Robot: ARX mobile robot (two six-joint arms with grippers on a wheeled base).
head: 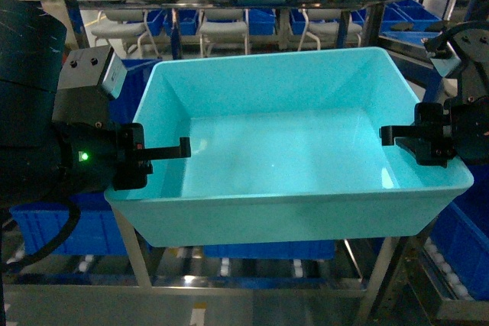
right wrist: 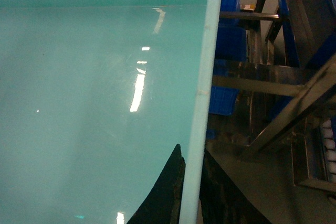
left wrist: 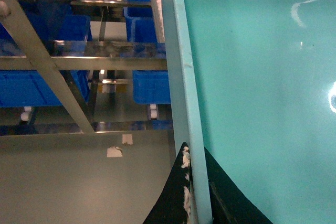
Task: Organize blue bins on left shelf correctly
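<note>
Stainless-steel beams and posts of the left shelf [head: 252, 286] cross the scene, with darker royal-blue bins [head: 72, 230] sitting on its lower levels and white roller rails [head: 451, 276] showing at the lower right; pale chairs [head: 221, 32] stand in the background. Filling the middle of the head view, the light turquoise bin [head: 290, 150] is held up in front of the shelf, open side up and empty, carried between both arms. Left hand [head: 164, 152] is clamped on the bin's left wall, one finger inside and one outside the rim, as the left wrist view confirms [left wrist: 191, 192]. Right hand [head: 405, 139] is likewise clamped over the right rim [right wrist: 189, 192], its fingers straddling the wall
</note>
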